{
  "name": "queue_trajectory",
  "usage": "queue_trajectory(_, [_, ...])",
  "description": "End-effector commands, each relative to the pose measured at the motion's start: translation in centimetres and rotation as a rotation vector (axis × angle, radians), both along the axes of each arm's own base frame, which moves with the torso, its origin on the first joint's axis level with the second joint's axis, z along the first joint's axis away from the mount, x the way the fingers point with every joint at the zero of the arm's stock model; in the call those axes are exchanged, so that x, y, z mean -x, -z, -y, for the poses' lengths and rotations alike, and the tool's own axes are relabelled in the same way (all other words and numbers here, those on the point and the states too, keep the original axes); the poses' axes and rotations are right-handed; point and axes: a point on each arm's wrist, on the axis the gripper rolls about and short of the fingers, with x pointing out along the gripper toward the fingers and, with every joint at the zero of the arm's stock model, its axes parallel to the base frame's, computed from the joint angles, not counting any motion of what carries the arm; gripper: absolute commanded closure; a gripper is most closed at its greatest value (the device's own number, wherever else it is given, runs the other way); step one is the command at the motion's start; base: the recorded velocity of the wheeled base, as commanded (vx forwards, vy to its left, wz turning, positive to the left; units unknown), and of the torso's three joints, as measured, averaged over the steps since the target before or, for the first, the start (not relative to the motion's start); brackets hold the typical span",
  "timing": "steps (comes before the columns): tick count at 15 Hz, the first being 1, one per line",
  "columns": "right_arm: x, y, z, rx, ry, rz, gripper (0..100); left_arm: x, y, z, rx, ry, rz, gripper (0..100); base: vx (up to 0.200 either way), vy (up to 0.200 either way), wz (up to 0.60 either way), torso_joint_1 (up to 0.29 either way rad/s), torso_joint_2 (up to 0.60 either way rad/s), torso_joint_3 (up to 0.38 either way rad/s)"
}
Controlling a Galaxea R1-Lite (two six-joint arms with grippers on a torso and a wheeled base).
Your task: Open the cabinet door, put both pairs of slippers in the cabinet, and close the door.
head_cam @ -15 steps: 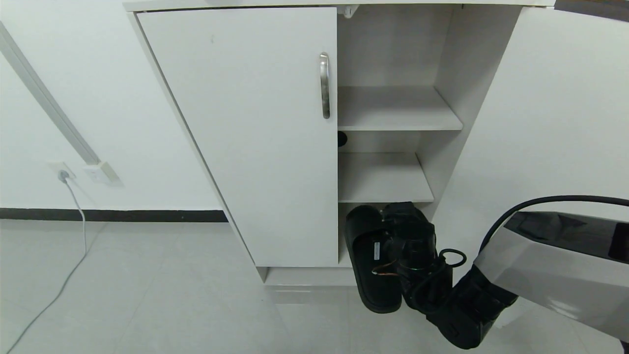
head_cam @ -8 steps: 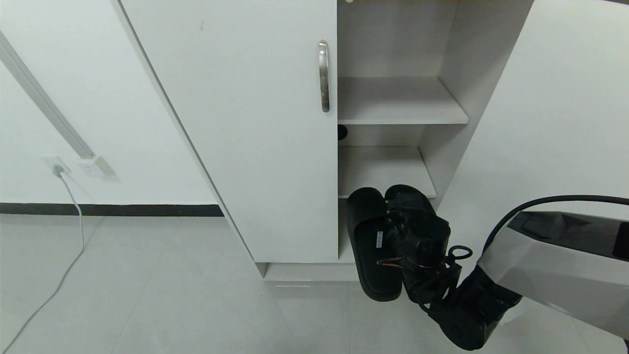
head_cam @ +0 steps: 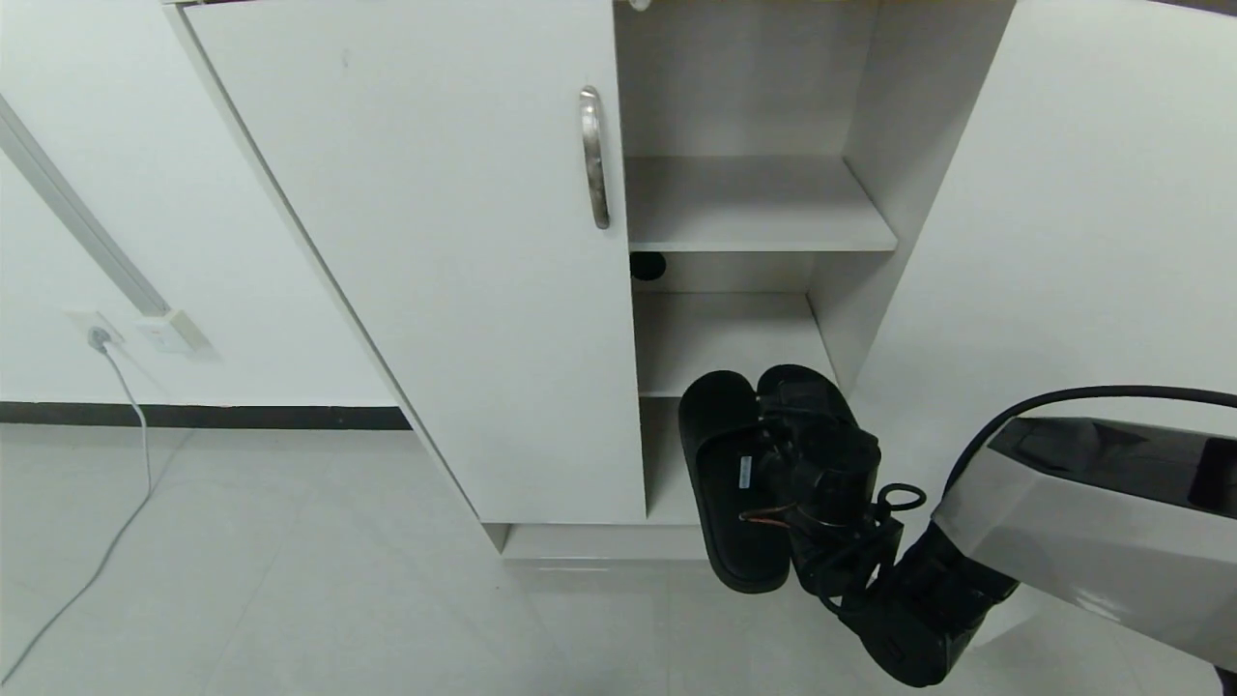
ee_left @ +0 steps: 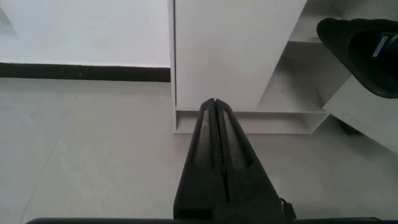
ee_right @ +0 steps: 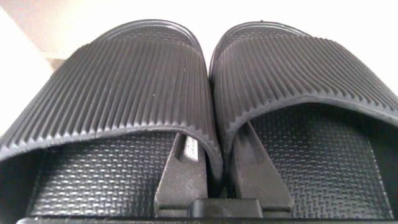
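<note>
Black slippers (ee_right: 143,81) — ribbed straps, pebbled footbeds — sit side by side, their inner edges pinched in the right gripper (ee_right: 216,171). The left gripper (ee_left: 214,106) has its fingers pressed together — holding nothing.

Cabinet (head_cam: 870,135) top cut off, dark object (head_cam: 647,266) half behind shut door (head_cam: 435,251)

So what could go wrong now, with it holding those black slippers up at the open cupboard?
Two things, probably. The jaws pinch only the touching inner sides of the slippers, so one could slide out. In the head view their toes sit about level with the front edge of the lower shelf, so pushing forward might knock them against it instead of into a compartment.
</note>
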Motion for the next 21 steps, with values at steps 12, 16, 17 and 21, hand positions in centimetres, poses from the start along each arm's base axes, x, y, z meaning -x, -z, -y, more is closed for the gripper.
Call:
queue_trajectory(12, [-2.3, 0.4, -2.4, 0.019, 0.005, -0.01, 100, 0.0, 0.0, 0.0, 0.001, 0.001, -0.002, 100, 0.0, 0.0, 0.0, 0.0, 0.0, 0.0])
queue_trajectory(16, [-2.7, 0.2, -1.9, 0.014, 0.024, -0.003, 100, 0.0, 0.0, 0.0, 0.001, 0.001, -0.002, 100, 0.2, 0.0, 0.0, -0.005, 0.0, 0.001])
queue_trajectory(17, [-2.8, 0.1, -1.8, 0.013, 0.027, -0.002, 100, 0.0, 0.0, 0.0, 0.001, 0.001, -0.002, 100, 0.2, 0.0, 0.0, 0.002, 0.0, 0.002])
queue_trajectory(21, [-2.9, 0.4, -1.7, 0.018, 0.028, -0.007, 100, 0.0, 0.0, 0.0, 0.001, 0.001, -0.002, 100, 0.2, 0.0, 0.0, 0.005, 0.0, 0.007])
